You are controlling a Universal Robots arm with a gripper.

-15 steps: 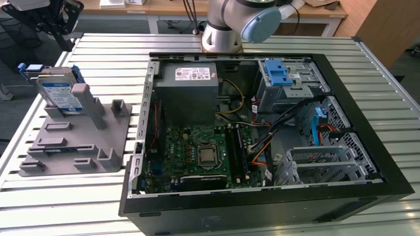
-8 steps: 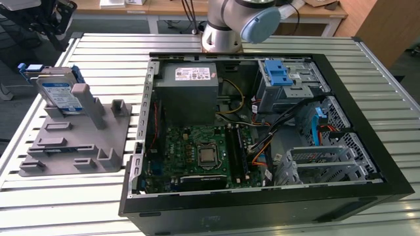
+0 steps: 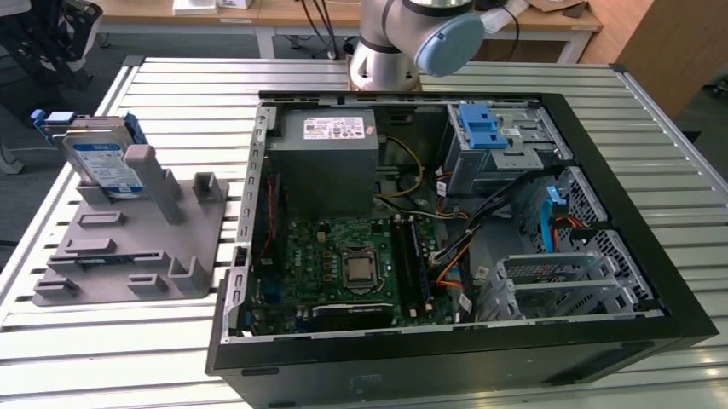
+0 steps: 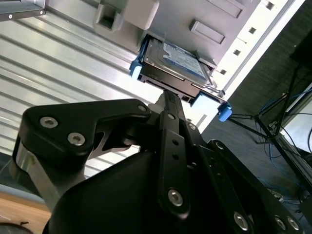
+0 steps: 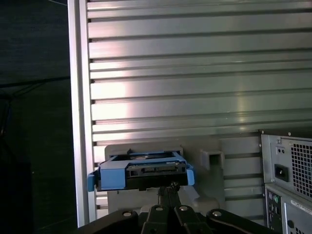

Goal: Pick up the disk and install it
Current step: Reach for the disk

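The disk (image 3: pixel 101 162) is a silver drive with a white-and-blue label and a blue frame. It stands on edge in a slot of the grey holder (image 3: pixel 136 247) at the exterior view's left. In both wrist views the disk (image 4: pixel 178 61) (image 5: pixel 141 170) lies just beyond the tips of my gripper (image 4: pixel 166 97) (image 5: pixel 170 187). The black fingers meet at a point with nothing between them. The tips overlap the disk's near edge, and I cannot tell whether they touch it.
An open computer case (image 3: pixel 455 213) lies on the slatted metal table (image 3: pixel 170 85), with a grey power-supply box (image 3: pixel 330 158), a motherboard and a drive cage with a blue latch (image 3: pixel 483 128). The case's rear panel (image 5: pixel 287 165) is beside the holder. The arm's base (image 3: pixel 393 51) stands behind the case.
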